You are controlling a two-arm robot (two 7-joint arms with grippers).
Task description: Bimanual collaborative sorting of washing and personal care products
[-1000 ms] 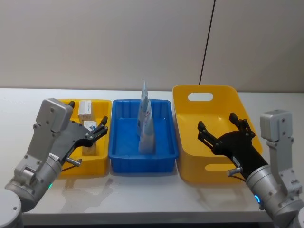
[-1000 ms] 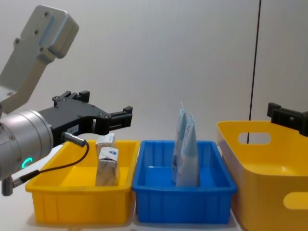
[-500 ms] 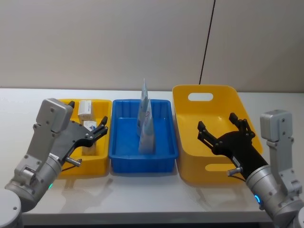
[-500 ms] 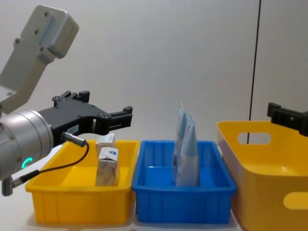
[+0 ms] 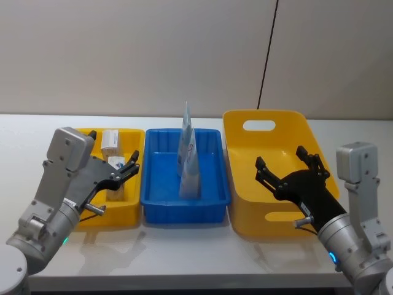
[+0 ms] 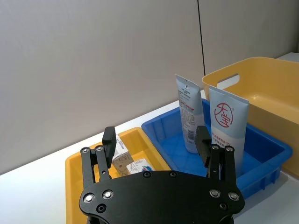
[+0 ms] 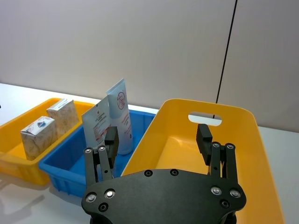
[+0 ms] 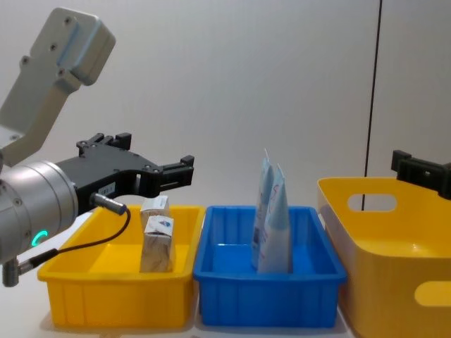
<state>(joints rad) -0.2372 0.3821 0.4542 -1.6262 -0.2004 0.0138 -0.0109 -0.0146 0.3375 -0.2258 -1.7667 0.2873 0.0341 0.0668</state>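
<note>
Two small packs (image 5: pixel 110 141) are found in the small yellow bin (image 5: pixel 113 212), at 9 o'clock of the blue bin (image 5: pixel 184 209), where two pale-blue pouches (image 5: pixel 189 161) stand upright. The left gripper (image 5: pixel 131 163) is held above the packs, fingers spread, nothing grasped. The right gripper (image 5: pixel 284 165), likewise spread and unloaded, is held over the large yellow bin (image 5: pixel 264 114) at 3 o'clock. For a pack pick, a straight descent clear of the bin wall and a light squeeze are advised.

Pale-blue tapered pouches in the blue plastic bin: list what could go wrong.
1. The two pale-blue tapered pouches stand upright, close together, in the blue plastic bin; a reaching pincer could topple both.
2. The open left pincer hangs above the small white packs in the small yellow plastic bin; a descent might tip them.
The open right pincer hangs over the large yellow plastic bin.
</note>
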